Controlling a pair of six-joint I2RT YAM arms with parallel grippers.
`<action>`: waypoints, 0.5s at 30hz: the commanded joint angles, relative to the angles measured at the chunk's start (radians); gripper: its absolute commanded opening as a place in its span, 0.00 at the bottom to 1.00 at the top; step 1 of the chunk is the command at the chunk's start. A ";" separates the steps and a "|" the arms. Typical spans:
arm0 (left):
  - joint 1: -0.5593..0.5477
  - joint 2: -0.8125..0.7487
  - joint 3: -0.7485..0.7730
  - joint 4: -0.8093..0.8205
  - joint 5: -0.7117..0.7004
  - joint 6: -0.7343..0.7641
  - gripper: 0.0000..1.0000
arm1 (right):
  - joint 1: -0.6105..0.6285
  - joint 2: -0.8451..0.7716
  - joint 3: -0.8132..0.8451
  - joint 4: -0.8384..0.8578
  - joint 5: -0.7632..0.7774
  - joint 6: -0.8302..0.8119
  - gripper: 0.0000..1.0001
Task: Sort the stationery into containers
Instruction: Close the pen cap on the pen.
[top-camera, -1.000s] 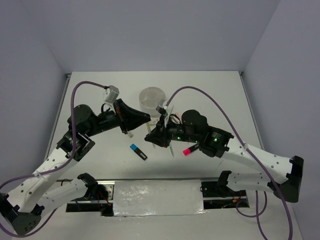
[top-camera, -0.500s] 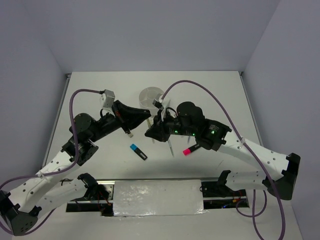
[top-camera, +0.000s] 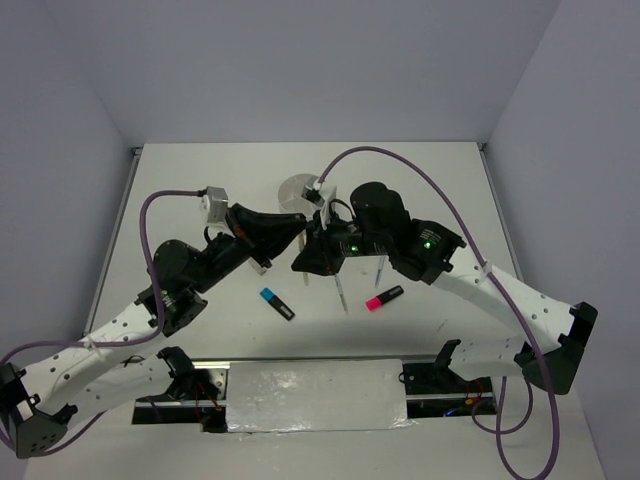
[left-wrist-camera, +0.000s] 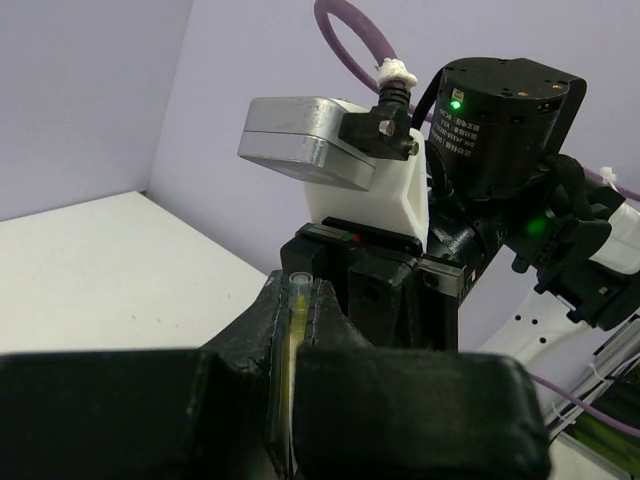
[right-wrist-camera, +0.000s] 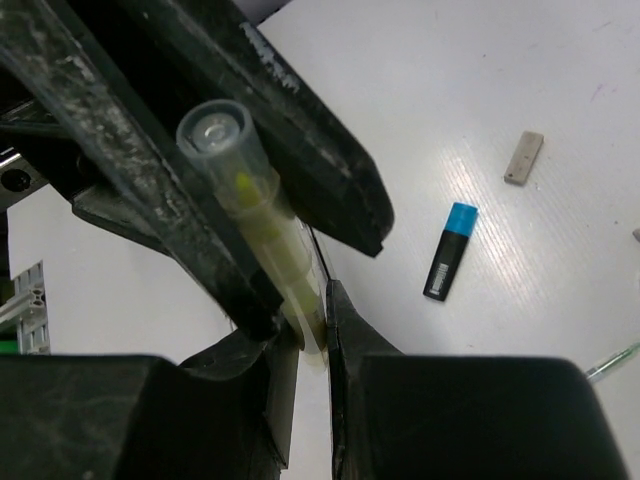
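A thin yellow pen (right-wrist-camera: 255, 215) with a clear cap spans the two grippers above the middle of the table. My left gripper (left-wrist-camera: 298, 295) is shut on the yellow pen (left-wrist-camera: 295, 320) along its length. My right gripper (right-wrist-camera: 312, 330) is shut on the pen's other end. The two grippers meet tip to tip, left gripper (top-camera: 294, 232) above right gripper (top-camera: 298, 264). The round white container (top-camera: 296, 188) stands just behind them, partly hidden. On the table lie a blue-and-black highlighter (top-camera: 277, 303), a pink-and-black highlighter (top-camera: 384, 297) and a thin green pen (top-camera: 341, 292).
A small beige eraser (right-wrist-camera: 524, 158) lies left of the blue highlighter (right-wrist-camera: 449, 251). Another thin pen (top-camera: 381, 268) lies under the right arm. Purple cables arch over both arms. Pale walls close in the table on three sides.
Both grippers, still joined at the pen, have shifted slightly toward the container. The right arm's wrist has swung further over the table. Things on the table have not moved.
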 joint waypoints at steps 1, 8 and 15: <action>-0.106 0.050 -0.103 -0.346 0.276 -0.024 0.00 | -0.068 -0.032 0.186 0.495 0.156 0.046 0.00; -0.107 0.049 0.111 -0.585 0.163 0.141 0.00 | -0.069 -0.020 0.071 0.460 0.070 -0.015 0.00; -0.107 0.066 0.256 -0.680 0.200 0.251 0.00 | -0.068 -0.013 -0.004 0.461 0.036 -0.017 0.30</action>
